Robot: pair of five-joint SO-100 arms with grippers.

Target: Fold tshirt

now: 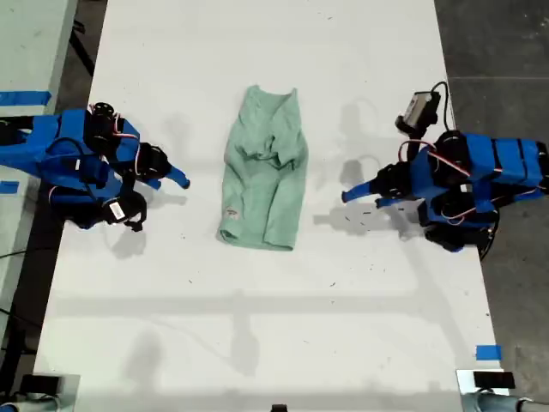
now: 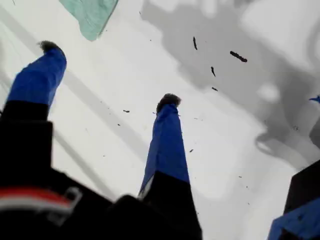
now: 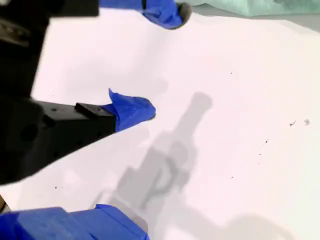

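Tshirt (image 1: 264, 170) lay folded lengthwise mid-table (image 1: 257, 343), between both arms. My first gripper (image 2: 107, 75) stood wide open, empty, above bare table. My second gripper (image 3: 162, 60) was likewise open, empty, near the cloth's edge.

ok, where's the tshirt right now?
The tshirt lies partly folded near the middle of the white table in the exterior view, between the two blue arms and touching neither hand.

No legible text anywhere; tshirt (image 1: 265, 169) label too small to read.
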